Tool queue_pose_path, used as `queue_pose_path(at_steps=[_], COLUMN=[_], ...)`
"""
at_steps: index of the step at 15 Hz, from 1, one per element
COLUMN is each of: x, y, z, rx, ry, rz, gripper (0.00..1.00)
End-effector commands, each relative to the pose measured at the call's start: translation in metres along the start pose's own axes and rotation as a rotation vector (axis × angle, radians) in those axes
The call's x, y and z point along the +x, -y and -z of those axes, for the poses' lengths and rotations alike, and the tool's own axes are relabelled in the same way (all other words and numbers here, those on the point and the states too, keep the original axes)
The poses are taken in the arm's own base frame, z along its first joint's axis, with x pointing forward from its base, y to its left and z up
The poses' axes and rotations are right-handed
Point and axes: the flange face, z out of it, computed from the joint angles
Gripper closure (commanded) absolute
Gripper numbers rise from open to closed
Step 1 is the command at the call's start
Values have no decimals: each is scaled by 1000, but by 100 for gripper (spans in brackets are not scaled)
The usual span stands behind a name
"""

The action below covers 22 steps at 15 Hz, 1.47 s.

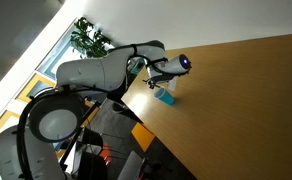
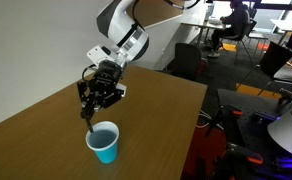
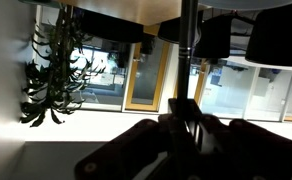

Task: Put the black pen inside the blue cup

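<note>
The blue cup (image 2: 105, 148) stands upright near the front edge of the wooden table (image 2: 156, 110); it also shows in an exterior view (image 1: 166, 97). My gripper (image 2: 94, 108) is shut on the black pen (image 2: 90, 126), which hangs about upright. The pen's lower tip is at the cup's rim on its left side; I cannot tell if it is inside. In an exterior view the gripper (image 1: 151, 80) hovers just above the cup. In the wrist view the pen (image 3: 187, 45) is a dark vertical stick between the dark fingers (image 3: 186, 120); the cup's rim shows at the top right edge there.
The cup stands close to the table's edge (image 1: 151, 115). A potted plant (image 1: 89, 38) stands by the windows behind the arm, also in the wrist view (image 3: 51, 70). Office chairs and a seated person (image 2: 234, 15) are beyond the table. The robot base (image 1: 46, 120) is beside the table.
</note>
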Motion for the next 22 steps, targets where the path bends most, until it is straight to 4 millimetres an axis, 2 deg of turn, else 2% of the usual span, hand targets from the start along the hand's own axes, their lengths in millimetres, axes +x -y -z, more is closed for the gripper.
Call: queue_pose_path(at_steps=[1,5,11,12,13,14,19,22], x=[-4,-12,-20,-21,-21,-21,-6,7], y=[-2,13,51,55,58,59,55,50], z=[3,4,-5,-6,-8,-10,-12,-14], rx=[-37,-62,-66,-68,-70,-70,-72,-74], ry=[32,44,35,38,38,36,50,62], rz=[-3,-50,-141,-155,-160,-162,-134,-114], gripper=[97,97,97,64,63,58,19,1])
